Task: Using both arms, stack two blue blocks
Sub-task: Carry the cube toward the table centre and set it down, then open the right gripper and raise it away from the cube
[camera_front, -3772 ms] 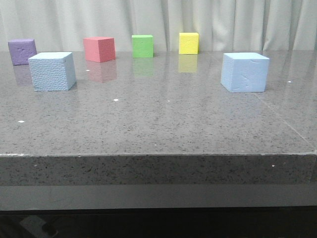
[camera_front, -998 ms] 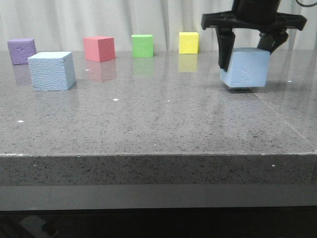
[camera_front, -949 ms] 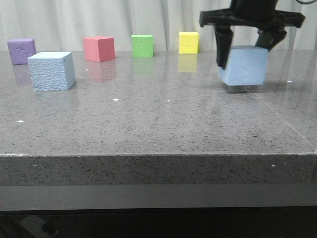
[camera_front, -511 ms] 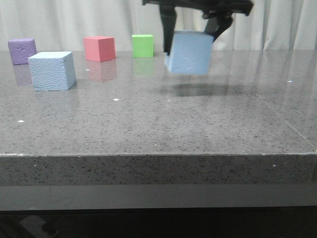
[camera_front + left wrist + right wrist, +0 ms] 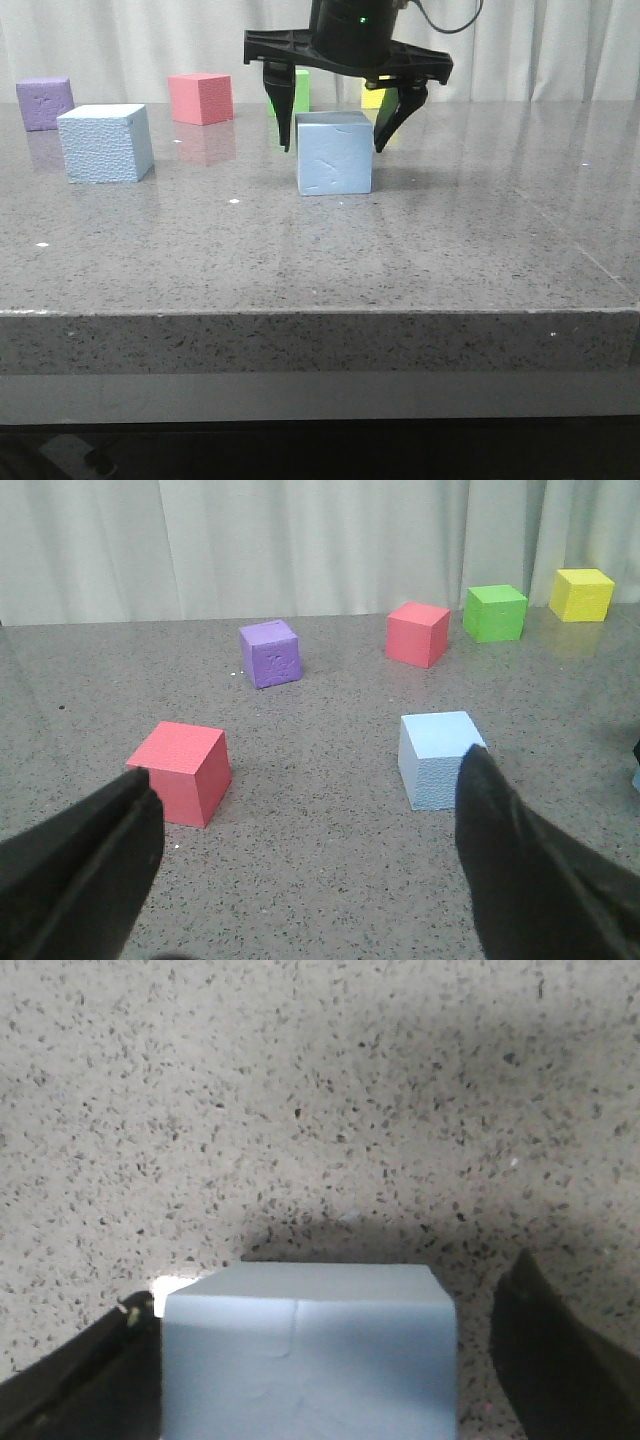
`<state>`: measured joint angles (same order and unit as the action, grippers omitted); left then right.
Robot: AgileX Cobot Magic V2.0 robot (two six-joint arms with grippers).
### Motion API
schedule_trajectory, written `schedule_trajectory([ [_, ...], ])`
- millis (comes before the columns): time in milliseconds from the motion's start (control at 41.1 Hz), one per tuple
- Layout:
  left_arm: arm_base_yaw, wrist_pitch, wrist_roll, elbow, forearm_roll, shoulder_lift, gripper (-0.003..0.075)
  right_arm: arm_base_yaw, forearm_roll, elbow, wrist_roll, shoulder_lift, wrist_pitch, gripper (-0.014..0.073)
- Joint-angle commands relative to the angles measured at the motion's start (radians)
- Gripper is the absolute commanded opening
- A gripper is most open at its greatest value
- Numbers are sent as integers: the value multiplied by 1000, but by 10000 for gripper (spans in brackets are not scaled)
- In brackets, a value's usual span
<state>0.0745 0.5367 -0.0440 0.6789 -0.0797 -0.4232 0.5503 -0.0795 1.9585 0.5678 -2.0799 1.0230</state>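
**Desk:** What's the shot?

**Photographer:** The right gripper (image 5: pixel 334 125) straddles the smooth blue block (image 5: pixel 334 153) at mid-table, fingers spread wide with a gap showing on each side. The block sits flat on the grey table (image 5: pixel 320 260); nothing is gripping it.

**Desk:** Why park it there?

**Photographer:** My read: it's a halfway spot both arms can reach, so the block serves as the base, or waits for the other arm. The pebbled blue block (image 5: pixel 105 143) stands well apart, near the table's left side, with the purple cube (image 5: pixel 44 104) just behind it. No stacking done yet.

**Desk:** And the left arm?

**Photographer:** Absent from the front view. Its own wrist camera shows the left gripper (image 5: pixel 300 860) with dark fingers (image 5: pixel 80 865) spread wide, holding nothing, looking at the pebbled blue block (image 5: pixel 440 760). That suggests it's next for pickup.

**Desk:** Anything else only that camera gives?

**Photographer:** A second red cube (image 5: pixel 180 772) nearer the arm, which the front view misses. It also shows the green cube (image 5: pixel 495 613) and yellow cube (image 5: pixel 583 593) whole; from the front the gripper partly hides them.

**Desk:** The right wrist camera?

**Photographer:** The smooth block's (image 5: pixel 308 1350) top face up close, with a faint crease, and one finger seemingly close against it. The front view shows clear space there.
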Motion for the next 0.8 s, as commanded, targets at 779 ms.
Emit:
schedule_trajectory([
  [779, -2, -83, -4, 32, -3, -17, 586, -91, 242, -514, -636, 735, -130, 665],
])
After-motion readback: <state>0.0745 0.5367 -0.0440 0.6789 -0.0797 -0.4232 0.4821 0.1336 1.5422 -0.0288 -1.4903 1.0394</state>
